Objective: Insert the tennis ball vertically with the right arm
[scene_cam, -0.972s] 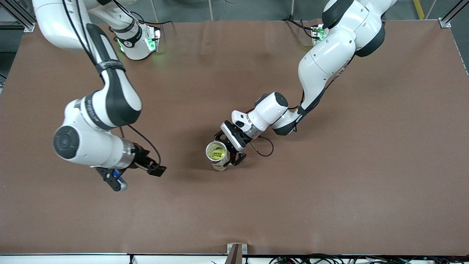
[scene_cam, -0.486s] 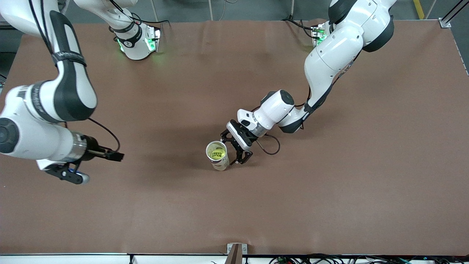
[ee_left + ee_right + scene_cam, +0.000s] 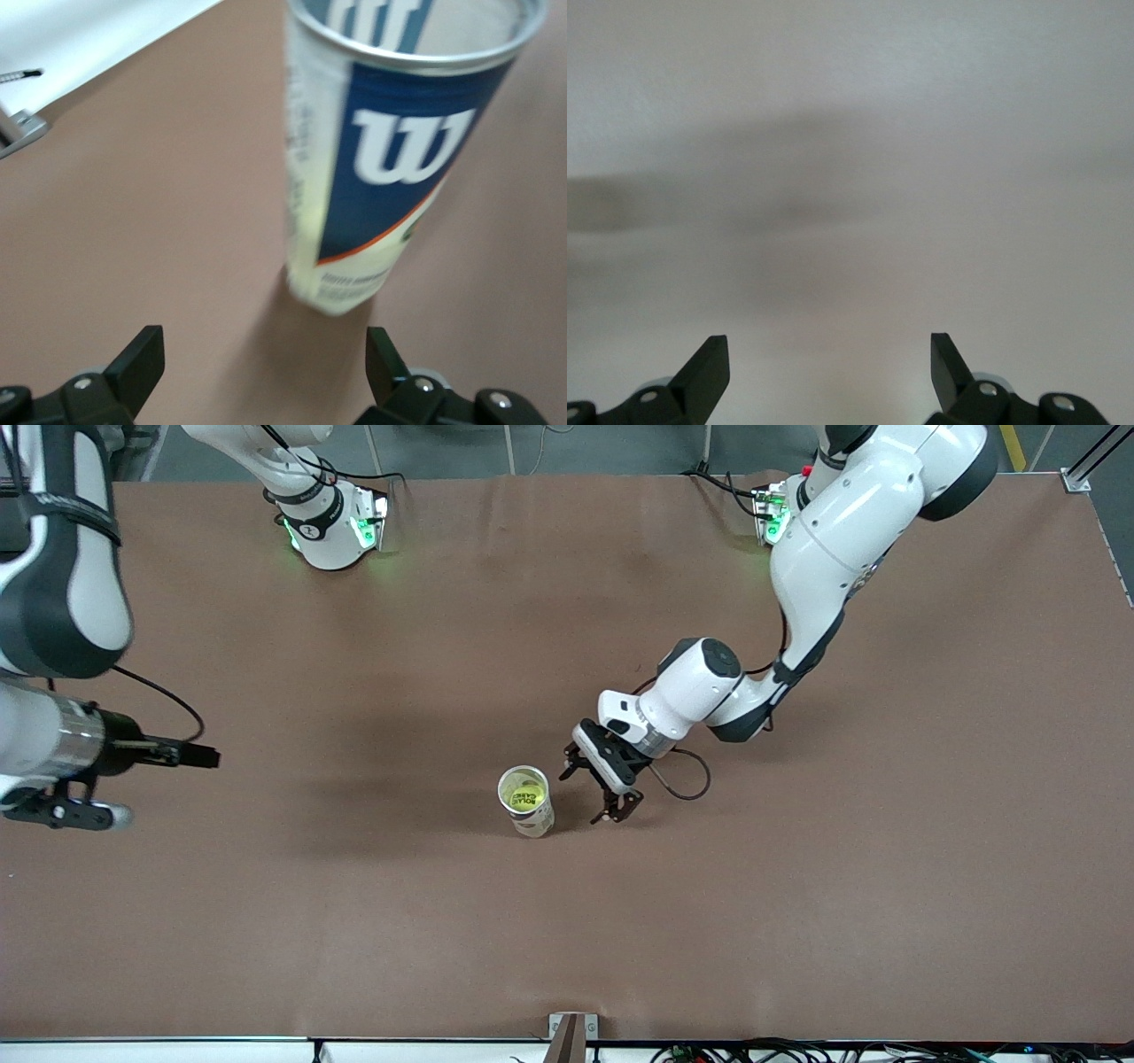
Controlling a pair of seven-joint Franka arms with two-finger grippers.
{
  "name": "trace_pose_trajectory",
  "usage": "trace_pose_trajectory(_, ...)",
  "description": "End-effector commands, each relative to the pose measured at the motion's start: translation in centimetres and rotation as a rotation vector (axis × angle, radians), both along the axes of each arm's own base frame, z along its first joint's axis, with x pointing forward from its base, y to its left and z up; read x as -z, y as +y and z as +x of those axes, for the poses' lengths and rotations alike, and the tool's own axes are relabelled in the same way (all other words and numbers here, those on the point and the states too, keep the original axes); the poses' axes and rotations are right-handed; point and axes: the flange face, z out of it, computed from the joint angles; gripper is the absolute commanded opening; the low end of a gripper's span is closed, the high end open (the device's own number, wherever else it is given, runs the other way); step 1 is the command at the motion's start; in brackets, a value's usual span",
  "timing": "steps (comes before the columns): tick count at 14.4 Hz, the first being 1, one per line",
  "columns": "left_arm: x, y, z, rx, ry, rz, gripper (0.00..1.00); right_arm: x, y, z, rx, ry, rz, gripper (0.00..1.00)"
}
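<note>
Brown matte table [image 3: 797,921], uniform surface. Item: clear cylindrical can [image 3: 527,802], upright near the table's middle, metal-rimmed; front view showed the yellow-green tennis ball [image 3: 526,795] inside, printed side up. Left wrist view alone showed the can's [image 3: 390,150] blue label with white logo. Left gripper [image 3: 602,786] was just beside the can toward the left arm's end, fingers spread, grasping nothing. Right gripper [image 3: 199,756] hung over the right arm's end of the table, fingers [image 3: 709,367] parted, unloaded.

One clear plastic tennis-ball can with a blue label [image 3: 526,802] stands mid-frame; one yellow-green tennis ball [image 3: 525,798] inside.
</note>
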Motion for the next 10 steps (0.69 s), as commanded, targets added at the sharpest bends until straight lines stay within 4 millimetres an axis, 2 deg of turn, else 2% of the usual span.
trace_pose_trajectory(1,-4.0,3.4,0.9,-0.041,0.058,0.098,1.00,-2.0,-2.4,-2.0,-0.055,-0.003,-0.008,1.00)
trace_pose_trajectory(4,-6.6,8.5,3.9,-0.119,0.089,0.149,1.00,-3.4,-3.3,-2.6,-0.049,-0.006,-0.009,1.00)
trace_pose_trajectory(6,-9.2,13.6,6.8,-0.191,0.112,0.190,1.00,-5.1,-3.1,-2.8,-0.071,-0.035,-0.031,1.00)
trace_pose_trajectory(8,-13.7,16.1,9.5,-0.215,0.171,0.264,1.00,-6.9,-2.9,-2.5,-0.079,-0.074,-0.039,1.00)
trace_pose_trajectory(9,-16.0,17.7,10.8,-0.233,0.224,0.303,1.00,-7.1,-2.9,-2.6,-0.079,-0.067,-0.038,1.00)
trace_pose_trajectory(10,-17.6,18.4,11.4,-0.237,0.251,0.331,1.00,-7.2,-3.1,-2.8,-0.075,-0.049,-0.035,1.00)
